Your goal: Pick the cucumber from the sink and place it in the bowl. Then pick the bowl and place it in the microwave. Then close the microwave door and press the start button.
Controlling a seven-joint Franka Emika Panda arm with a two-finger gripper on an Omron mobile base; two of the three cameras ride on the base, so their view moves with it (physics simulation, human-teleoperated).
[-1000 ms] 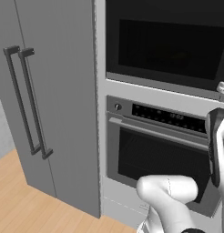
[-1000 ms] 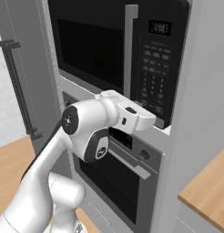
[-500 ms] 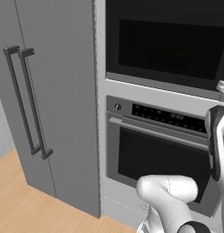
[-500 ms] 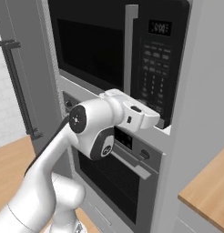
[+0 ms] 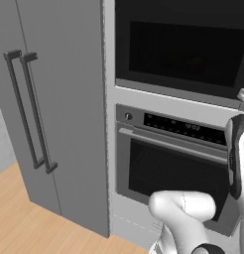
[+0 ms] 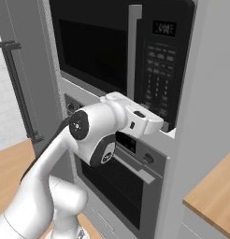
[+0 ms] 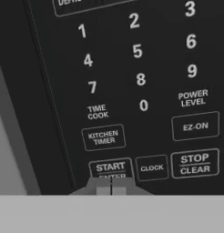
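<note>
Nearer to the keypad [image 7: 141,86] my arm has swung since a second ago | my gripper [image 7: 111,185] pressed together, empty | tips at START button [image 7: 110,167] | microwave door [image 6: 96,49] shut, microwave [image 5: 181,47] above oven [image 5: 168,168]

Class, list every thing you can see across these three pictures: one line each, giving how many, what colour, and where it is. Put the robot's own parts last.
microwave door: one, dark glass, grey frame, shut, above the oven.
microwave keypad: one, black with white labels, right of the door.
START button: one, black, bottom row, left of CLOCK.
oven: one, grey steel, dark window, below the microwave.
tall cabinet: one, grey, two dark bar handles, left of the oven.
floor: light wood.
counter: one, light wood, far right.
gripper: one, light grey tips shut together at START.
</note>
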